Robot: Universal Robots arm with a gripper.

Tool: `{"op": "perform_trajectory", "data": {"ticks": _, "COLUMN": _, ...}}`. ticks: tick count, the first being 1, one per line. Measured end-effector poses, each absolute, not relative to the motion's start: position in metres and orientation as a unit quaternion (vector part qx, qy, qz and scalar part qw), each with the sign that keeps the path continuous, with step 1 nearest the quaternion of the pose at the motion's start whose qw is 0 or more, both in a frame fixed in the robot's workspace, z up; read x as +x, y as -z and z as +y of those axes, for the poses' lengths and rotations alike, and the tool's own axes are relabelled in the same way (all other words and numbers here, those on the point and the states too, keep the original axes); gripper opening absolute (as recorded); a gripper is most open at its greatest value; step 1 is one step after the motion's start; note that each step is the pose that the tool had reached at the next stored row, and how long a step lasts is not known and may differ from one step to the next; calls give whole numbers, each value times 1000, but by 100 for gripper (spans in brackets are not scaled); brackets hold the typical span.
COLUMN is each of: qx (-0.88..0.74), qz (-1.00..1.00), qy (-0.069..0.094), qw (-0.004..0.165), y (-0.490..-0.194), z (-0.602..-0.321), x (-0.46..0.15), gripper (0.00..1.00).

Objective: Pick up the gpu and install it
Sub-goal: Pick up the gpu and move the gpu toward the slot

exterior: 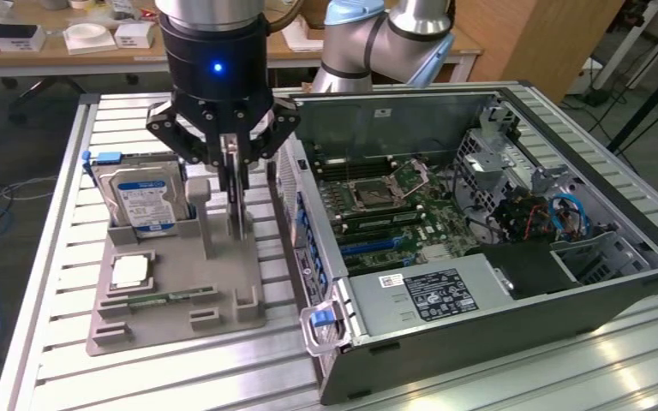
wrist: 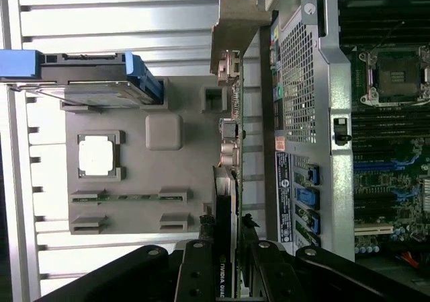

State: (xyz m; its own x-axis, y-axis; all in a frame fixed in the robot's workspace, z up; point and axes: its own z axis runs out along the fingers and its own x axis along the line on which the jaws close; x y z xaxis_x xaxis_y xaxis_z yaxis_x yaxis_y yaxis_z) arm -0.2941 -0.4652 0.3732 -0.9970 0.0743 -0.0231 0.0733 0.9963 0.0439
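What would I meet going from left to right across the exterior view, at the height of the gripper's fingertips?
Blue-labelled hard drive standing in the gray holder → gpu, edge-on, clamped in the gripper → perforated rear wall of the open computer case → CPU socket → blue cables.
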Motion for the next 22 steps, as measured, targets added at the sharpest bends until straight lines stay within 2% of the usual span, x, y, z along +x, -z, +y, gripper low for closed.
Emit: {"op": "perform_trajectory", "data": {"ticks": 22, "qx": 37, "qz": 999, "qy": -22, "qw": 12, "y": -392, "z": -465, "x": -294, "gripper": 26}}
